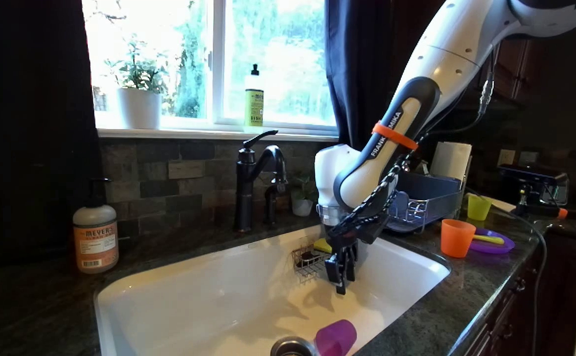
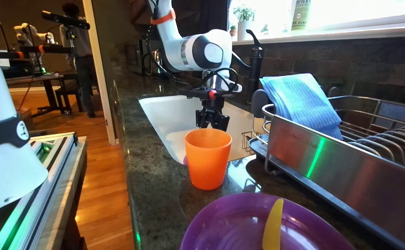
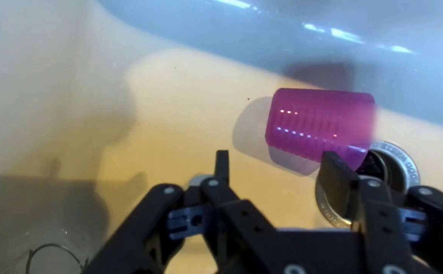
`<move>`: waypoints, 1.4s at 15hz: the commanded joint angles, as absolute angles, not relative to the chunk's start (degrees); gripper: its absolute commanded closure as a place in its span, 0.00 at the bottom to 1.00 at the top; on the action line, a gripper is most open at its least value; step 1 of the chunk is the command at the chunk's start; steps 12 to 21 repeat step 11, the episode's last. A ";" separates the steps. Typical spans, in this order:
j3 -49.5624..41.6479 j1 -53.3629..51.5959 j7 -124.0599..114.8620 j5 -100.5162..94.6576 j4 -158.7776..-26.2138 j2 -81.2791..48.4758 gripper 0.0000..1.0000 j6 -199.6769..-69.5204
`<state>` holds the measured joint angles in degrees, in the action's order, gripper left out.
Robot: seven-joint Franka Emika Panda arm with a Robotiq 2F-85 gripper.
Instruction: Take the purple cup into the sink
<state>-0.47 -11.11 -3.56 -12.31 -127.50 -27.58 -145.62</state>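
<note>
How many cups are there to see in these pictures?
3: the purple cup lies on its side in the sink; the orange cup and yellow-green cup stand on the counter. Others may be hidden.

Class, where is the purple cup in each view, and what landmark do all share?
In an exterior view: purple cup, bottom edge, right of centre.
In an exterior view: probably the purple sliver left of the orange cup.
Wrist view: purple cup, right of centre.
Shared landmark: white sink.
</note>
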 commanded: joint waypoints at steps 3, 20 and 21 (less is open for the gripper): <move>4.19 -10.58 0.96 -12.07 -137.41 -10.50 0.00 -137.53; 5.68 -9.36 -4.68 -12.18 -142.38 1.42 0.00 -131.89; 5.68 -9.36 -4.68 -12.18 -142.38 1.42 0.00 -131.89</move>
